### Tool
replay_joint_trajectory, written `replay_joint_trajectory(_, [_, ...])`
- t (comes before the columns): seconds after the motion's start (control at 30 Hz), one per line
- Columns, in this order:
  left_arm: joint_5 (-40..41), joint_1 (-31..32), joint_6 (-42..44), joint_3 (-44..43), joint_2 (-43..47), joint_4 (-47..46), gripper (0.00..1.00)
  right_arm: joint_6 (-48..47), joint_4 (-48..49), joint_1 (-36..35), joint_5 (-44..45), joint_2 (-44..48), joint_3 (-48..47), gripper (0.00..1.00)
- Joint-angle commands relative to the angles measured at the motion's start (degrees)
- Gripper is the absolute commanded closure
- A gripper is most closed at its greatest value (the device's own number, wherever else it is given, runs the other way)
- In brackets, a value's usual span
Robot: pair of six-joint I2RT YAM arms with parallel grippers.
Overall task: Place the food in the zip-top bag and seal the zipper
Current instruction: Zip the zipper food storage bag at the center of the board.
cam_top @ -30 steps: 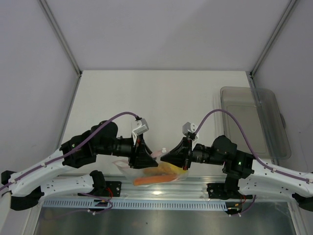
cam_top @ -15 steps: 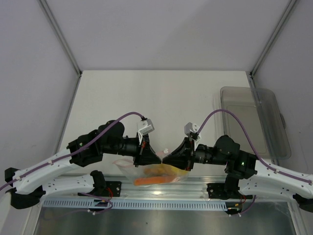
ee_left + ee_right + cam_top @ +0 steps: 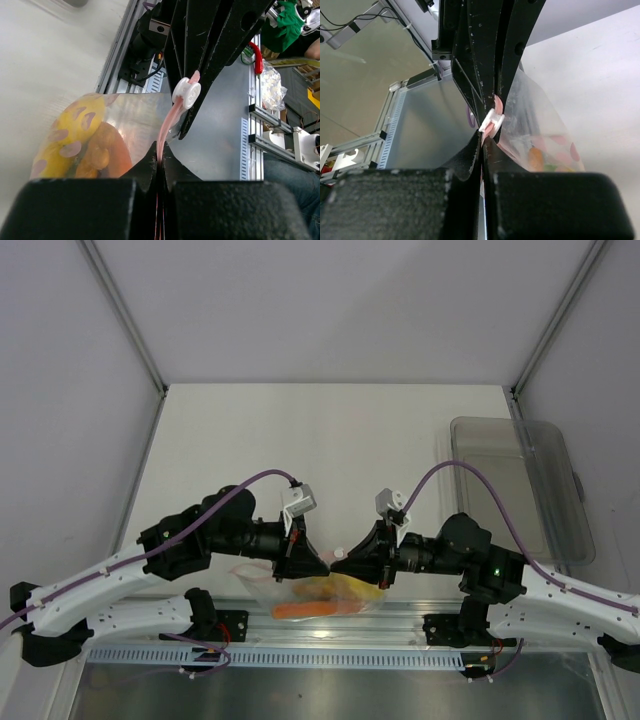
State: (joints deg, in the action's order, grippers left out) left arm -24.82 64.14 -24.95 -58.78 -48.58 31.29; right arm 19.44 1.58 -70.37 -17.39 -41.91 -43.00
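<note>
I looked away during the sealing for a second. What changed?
The left gripper moved right until it nearly met the right gripper, and shut on the zipper. The right gripper stayed shut on the zipper. The bag, food and tray did not move.

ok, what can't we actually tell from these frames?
- Left wrist: the zipper shows edge-on only. Its lower stretch disappears inside the shut left claw.
- Top view: the left claw and right claw meet over the mouth of the zip-top bag, so how far it is sealed can't be told.
- Right wrist: the food is blurred behind the crinkled bag film, so the pieces can't be counted.
</note>
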Motion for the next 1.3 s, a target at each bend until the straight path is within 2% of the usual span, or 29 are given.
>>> replay_joint_trajectory(0.0, [0.12, -0.07, 0.78, -1.51, 0.94, -1.23, 0.96, -0.37, 3.43, 0.06, 1.65, -0.1, -1.29, 1.0])
replay_joint_trajectory(0.03, [0.56, -0.07, 0.69, -1.25, 1.29, -1.32, 0.88, -0.37, 2.82, 0.06, 3.39, -0.19, -1.47, 1.0])
replay_joint_trajectory(0.07, [0.91, -0.07, 0.69, -1.07, 2.16, -1.49, 0.69, -0.37, 2.64, 0.06, 3.76, -0.1, -1.56, 1.0])
replay_joint_trajectory(0.13, [1.87, -0.07, 1.3, -1.16, 2.96, -1.14, 0.53, -0.46, 2.02, 0.14, 4.46, 0.07, -1.73, 1.0])
replay_joint_trajectory(0.17, [2.23, -0.07, 1.57, -1.07, 3.74, -0.62, 0.41, -0.46, 1.84, 0.14, 4.29, 0.25, -1.65, 1.0])
replay_joint_trajectory(0.27, [4.5, -0.07, 1.75, -0.19, 5.5, -0.96, 0.3, -0.19, 1.05, 0.06, 4.55, 0.16, -1.64, 1.0])
replay_joint_trajectory(0.43, [6.09, -0.07, 1.57, 0.95, 8.58, -4.21, 0.29, 0.24, 1.75, -0.03, 3.5, -0.54, -1.47, 1.0])
replay_joint_trajectory(0.7, [9.17, -0.07, 1.57, 0.34, 8.32, -7.64, 0.31, 1.3, 3.34, -0.29, 2.53, -1.68, -1.56, 1.0])
replay_joint_trajectory(1.0, [11.2, -0.07, 0.96, 2.18, 9.99, -9.93, 0.4, 1.56, 3.51, -0.47, 3.41, -1.77, -1.21, 1.0])
replay_joint_trajectory(1.13, [11.11, -0.15, 1.22, 2.71, 10.08, -10.02, 0.48, 1.48, 3.95, -0.47, 2.89, -2.47, -1.12, 1.0])
replay_joint_trajectory(1.27, [9.71, -0.42, 1.04, 2.97, 10.08, -10.54, 0.5, 1.56, 4.39, -0.47, 2.45, -2.74, -1.2, 1.0])
